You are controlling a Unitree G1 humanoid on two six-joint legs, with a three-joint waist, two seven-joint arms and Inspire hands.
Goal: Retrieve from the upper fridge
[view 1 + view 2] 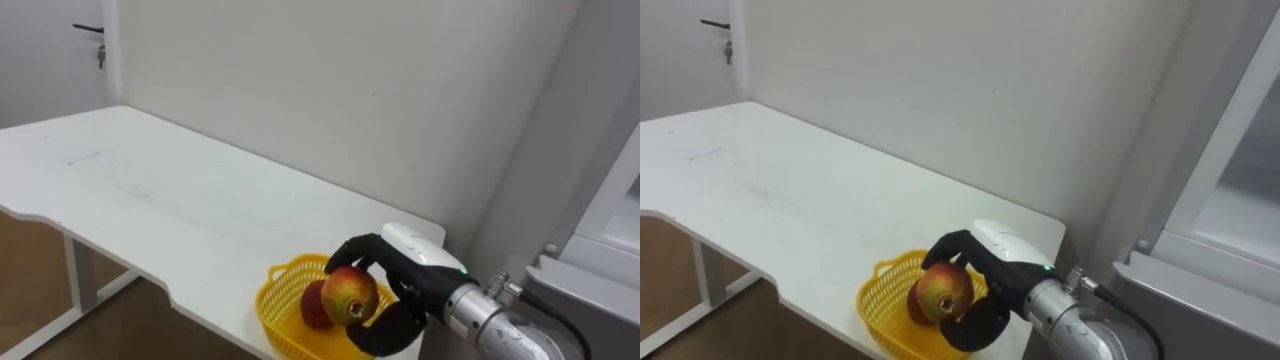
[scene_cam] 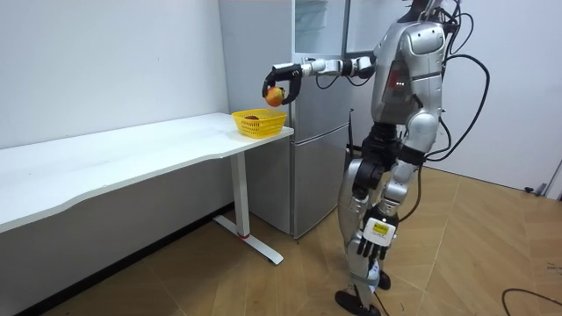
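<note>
One red fruit (image 1: 314,306) lies half-hidden behind apple (image 1: 350,293) in robot hand (image 1: 405,265).

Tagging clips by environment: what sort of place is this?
Probably a test room staged as a kitchen corner: a tall fridge beside a plain white table, bare walls, and a yellow basket holding fruit at the table's end. The right hand holds an apple above it.

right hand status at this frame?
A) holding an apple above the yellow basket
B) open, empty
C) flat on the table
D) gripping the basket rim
A: the right hand has its fingers curled round an apple, and the room view shows it held clear above the yellow basket, which has another red fruit in it.
</note>
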